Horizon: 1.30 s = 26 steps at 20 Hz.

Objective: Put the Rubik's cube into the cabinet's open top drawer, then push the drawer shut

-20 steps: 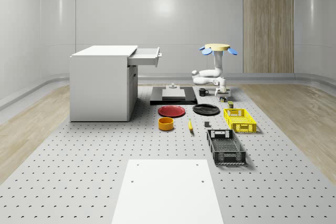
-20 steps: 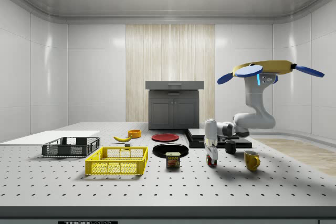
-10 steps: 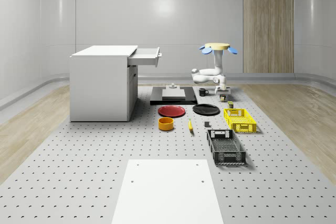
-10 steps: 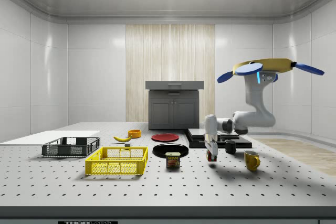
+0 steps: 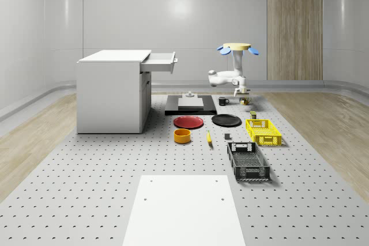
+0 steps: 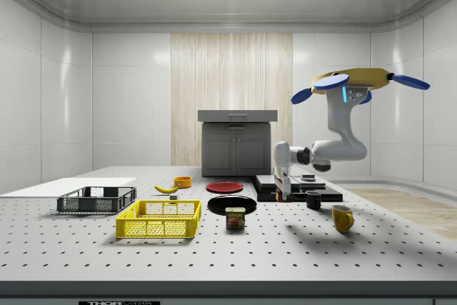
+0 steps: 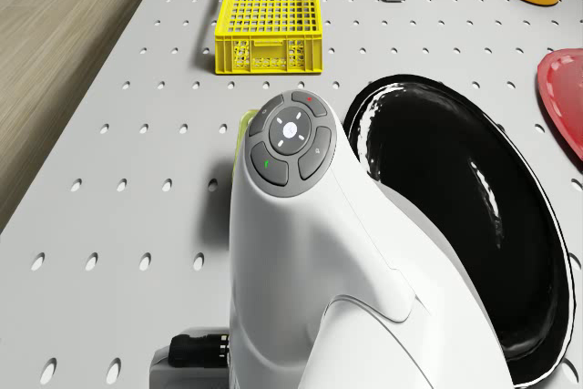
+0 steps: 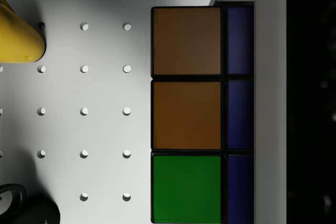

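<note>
Side view, right of centre: drone (image 6: 357,80) hovers; gripper (image 6: 283,189) grips Rubik's cube (image 8: 202,114) well above the table (image 6: 285,255), cabinet (image 6: 236,142) far behind.

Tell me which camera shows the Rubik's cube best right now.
The wrist view: the Rubik's cube sits close up, with orange, green and blue stickers readable. The side view gives just a small speck at the gripper, above the table; the whole-scene view is too distant to tell.
</note>
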Available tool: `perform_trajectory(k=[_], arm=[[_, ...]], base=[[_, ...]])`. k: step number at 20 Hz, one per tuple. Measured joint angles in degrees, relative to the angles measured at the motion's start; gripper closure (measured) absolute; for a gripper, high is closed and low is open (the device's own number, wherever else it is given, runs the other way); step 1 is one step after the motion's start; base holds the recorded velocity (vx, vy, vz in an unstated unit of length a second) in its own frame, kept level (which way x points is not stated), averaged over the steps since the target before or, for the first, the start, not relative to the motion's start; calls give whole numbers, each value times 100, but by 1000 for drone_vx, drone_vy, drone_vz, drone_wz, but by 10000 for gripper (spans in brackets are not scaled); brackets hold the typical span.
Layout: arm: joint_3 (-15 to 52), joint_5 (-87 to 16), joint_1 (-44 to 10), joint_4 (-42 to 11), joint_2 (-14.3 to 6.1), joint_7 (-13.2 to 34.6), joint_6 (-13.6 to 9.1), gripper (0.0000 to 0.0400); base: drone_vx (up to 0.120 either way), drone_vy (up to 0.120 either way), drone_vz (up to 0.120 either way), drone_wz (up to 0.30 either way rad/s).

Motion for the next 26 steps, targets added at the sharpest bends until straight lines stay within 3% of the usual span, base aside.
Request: perform_trajectory(k=[13, 20, 26], arm=[[76, 135, -40, 6, -242, 37, 216, 75], [96, 183, -56, 9, -359, 52, 324, 75], [110, 220, -68, 12, -450, 63, 410, 75]], base=[[0, -12, 120, 0], [0, -114, 120, 0], [113, -120, 120, 0]])
